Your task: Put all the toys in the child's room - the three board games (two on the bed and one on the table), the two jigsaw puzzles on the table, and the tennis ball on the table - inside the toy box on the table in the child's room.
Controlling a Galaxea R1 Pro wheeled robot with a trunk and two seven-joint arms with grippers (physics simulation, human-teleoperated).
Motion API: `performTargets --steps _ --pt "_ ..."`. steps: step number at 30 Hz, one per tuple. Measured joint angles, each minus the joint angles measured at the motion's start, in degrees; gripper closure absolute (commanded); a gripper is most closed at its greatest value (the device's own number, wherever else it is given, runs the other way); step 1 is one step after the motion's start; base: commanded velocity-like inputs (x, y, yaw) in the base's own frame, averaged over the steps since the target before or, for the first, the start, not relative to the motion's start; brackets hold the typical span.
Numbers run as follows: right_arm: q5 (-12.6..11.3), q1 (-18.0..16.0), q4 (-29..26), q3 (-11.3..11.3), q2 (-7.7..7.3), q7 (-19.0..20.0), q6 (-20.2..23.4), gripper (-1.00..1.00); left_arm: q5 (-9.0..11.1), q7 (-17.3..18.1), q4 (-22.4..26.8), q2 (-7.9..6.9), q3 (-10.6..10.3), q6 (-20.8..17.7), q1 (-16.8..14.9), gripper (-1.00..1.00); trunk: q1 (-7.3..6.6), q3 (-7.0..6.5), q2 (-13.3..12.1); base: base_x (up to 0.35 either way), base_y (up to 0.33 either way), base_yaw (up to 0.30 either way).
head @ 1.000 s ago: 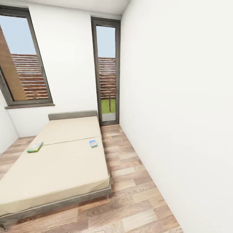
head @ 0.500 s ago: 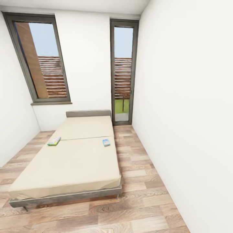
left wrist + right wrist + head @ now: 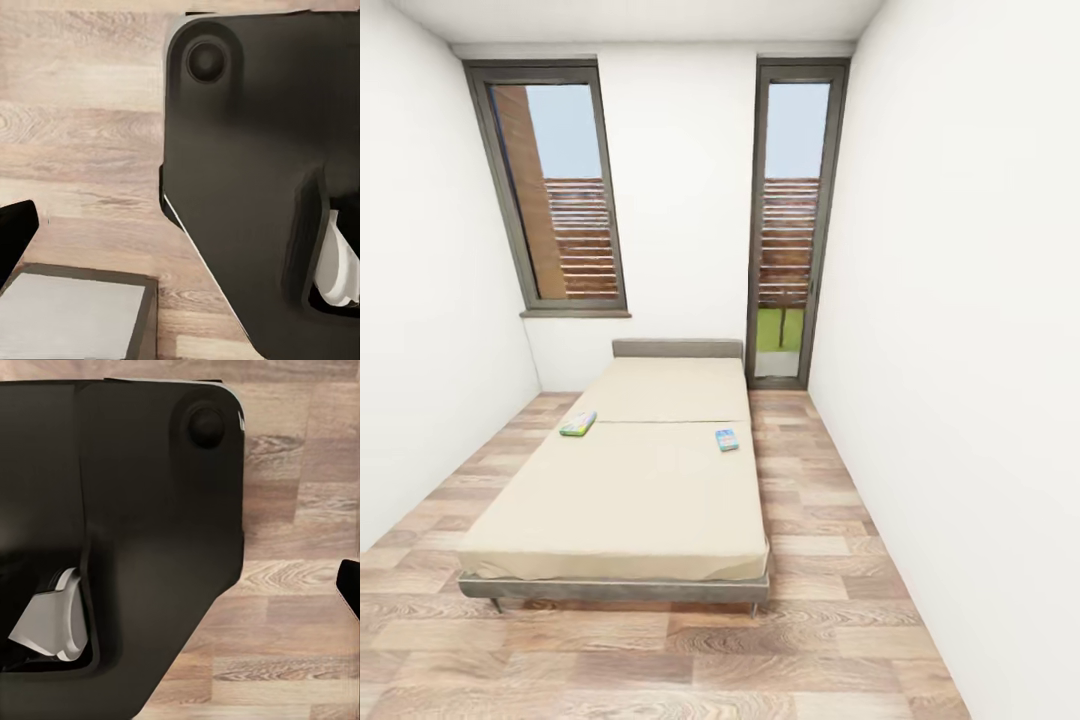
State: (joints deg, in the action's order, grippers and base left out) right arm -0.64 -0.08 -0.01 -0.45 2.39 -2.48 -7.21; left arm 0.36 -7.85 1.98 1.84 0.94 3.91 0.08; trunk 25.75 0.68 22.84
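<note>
The bed (image 3: pixel 630 490) with its cream-beige cover stands in the middle of the child's room, its headboard against the far wall. Two board games lie on it: a pale green one (image 3: pixel 578 424) near its left edge and a blue one (image 3: pixel 727 440) near its right edge. Both sit about halfway up the mattress and far ahead of me. In the left wrist view a dark fingertip (image 3: pixel 15 236) shows at the frame's edge over the wood floor. In the right wrist view another fingertip (image 3: pixel 349 585) shows at the edge. Nothing lies between the fingers of either gripper.
Wood-plank floor (image 3: pixel 830 560) runs as a strip along each side of the bed and in front of its foot. White walls close in left and right. A window (image 3: pixel 565 190) and a glass door (image 3: pixel 792 220) are in the far wall. My dark base (image 3: pixel 255 187) and a grey-topped block (image 3: pixel 75 319) appear below the left wrist.
The head view has swung left, so the bed now sits in the centre and the left wall shows. The two board games have not moved on the bed.
</note>
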Motion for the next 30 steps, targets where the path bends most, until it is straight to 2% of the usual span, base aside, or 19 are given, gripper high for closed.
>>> performTargets --steps 7,11,21,26,30 --pt "0.0 0.0 0.0 -0.1 -0.15 0.0 0.0 -1.0 0.1 -8.1 1.6 0.2 0.7 -0.1 0.0 -1.0 0.0 0.0 0.0 0.0 0.0 0.293" --pt "-0.1 0.0 0.0 -0.2 -0.23 -0.5 0.0 -1.0 0.1 -9.9 2.4 0.4 1.6 0.0 0.0 -1.0 0.0 0.0 0.0 0.0 0.0 0.293" --pt "-0.6 0.0 -0.2 -3.5 -0.37 -3.8 -0.3 -1.0 -0.1 -9.8 2.9 0.73 2.2 0.1 0.0 -1.0 0.0 0.0 0.0 0.0 0.0 0.293" --pt "-0.6 0.0 -0.2 -4.3 -0.51 -4.0 -3.0 -1.0 -0.3 -8.1 3.0 2.04 1.8 0.1 0.0 -1.0 0.0 0.0 0.0 0.0 0.0 0.279" --pt "-0.6 0.0 -0.3 -4.3 -0.54 -4.1 -4.0 -1.0 -0.4 -6.8 3.0 2.41 1.5 0.1 0.0 -1.0 0.0 0.0 0.0 0.0 -0.061 0.164"
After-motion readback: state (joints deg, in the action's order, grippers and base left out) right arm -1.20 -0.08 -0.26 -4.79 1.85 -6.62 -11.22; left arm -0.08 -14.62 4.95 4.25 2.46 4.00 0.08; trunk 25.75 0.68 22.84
